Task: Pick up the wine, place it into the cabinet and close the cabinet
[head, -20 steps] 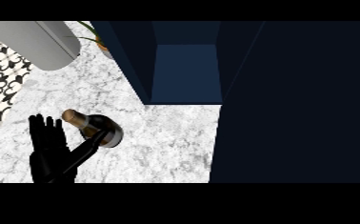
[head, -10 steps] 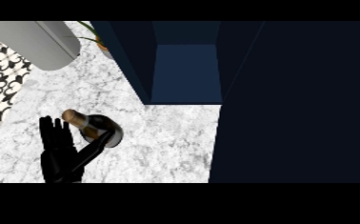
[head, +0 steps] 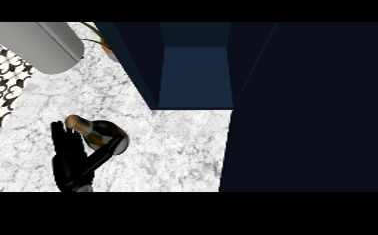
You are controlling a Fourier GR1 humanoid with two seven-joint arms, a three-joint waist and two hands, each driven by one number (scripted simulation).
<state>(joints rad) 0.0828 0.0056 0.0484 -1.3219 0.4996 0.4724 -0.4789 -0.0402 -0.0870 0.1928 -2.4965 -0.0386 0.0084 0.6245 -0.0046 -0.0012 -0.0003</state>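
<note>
I judge we are at the start: my left hand (head: 71, 161) is open beside the wine (head: 100, 135), which stands on the desk (head: 170, 149), uncarried, and the cabinet (head: 196, 76) is open.

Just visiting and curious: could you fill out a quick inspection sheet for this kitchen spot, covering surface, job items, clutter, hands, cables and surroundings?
Surface: white marble counter, grey-veined.
Job's things: wine bottle standing on the counter at lower left, seen from above; dark blue cabinet open, its inside showing nothing stored, with its door swung out at the right.
Clutter: nothing seen on the counter itself.
Hands: left hand beside the bottle, fingers straight, thumb reaching around the bottle's base; right hand not in view.
Cables: nothing seen.
Surroundings: grey rounded object at upper left, patterned black-and-white surface at the left edge, plant leaves behind the cabinet.
</note>
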